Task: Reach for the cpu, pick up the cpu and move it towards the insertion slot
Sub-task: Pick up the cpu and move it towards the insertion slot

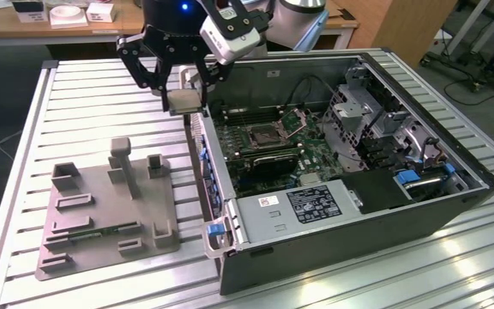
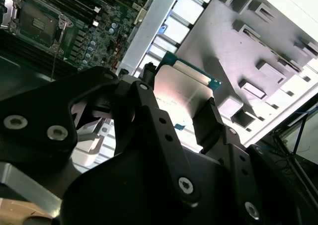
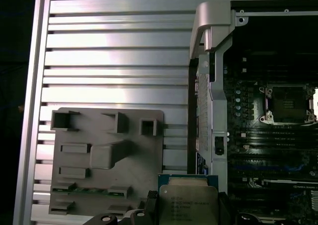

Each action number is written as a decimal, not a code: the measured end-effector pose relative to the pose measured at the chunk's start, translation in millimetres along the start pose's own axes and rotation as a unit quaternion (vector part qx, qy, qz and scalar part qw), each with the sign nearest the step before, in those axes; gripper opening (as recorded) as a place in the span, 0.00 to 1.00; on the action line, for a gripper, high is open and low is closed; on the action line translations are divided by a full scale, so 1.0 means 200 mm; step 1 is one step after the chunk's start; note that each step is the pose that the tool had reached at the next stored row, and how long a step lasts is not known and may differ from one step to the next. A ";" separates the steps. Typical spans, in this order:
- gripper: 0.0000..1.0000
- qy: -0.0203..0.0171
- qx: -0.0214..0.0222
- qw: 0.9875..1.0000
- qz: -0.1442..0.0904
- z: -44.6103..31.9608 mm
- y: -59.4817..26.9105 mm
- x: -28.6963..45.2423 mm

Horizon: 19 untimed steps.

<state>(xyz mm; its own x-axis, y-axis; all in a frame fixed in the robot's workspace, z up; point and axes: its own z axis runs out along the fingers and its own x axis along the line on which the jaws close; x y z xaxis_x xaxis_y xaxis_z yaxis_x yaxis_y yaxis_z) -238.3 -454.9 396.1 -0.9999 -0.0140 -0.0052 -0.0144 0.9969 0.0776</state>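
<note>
Pinching the cpu between its fingertips, the gripper above the case edge, short of the insertion slot.

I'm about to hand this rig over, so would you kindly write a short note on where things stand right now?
Gripper: shut on the cpu, carried in the air above the side wall of the open computer case, on the exterior view's left side of it.
The cpu also shows between the fingers in both wrist views.
Insertion slot: on the green motherboard inside the case, retention plate raised, socket empty.
Grey parts tray: on the slatted table, in front of the arm's present position.
Done: reach and pick-up.
Left: the cpu is not yet over the slot.
</note>
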 end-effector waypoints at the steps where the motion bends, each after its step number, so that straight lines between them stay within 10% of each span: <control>1: 0.55 0.000 0.000 1.000 0.000 0.000 0.000 -0.002; 19: 0.55 0.000 0.000 1.000 0.000 0.000 0.001 -0.042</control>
<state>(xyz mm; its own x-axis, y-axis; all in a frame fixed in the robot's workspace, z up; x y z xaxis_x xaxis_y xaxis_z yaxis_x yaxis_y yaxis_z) -229.8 -454.6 396.1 -0.9999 -0.0140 -0.0051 -0.0143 0.9969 0.0775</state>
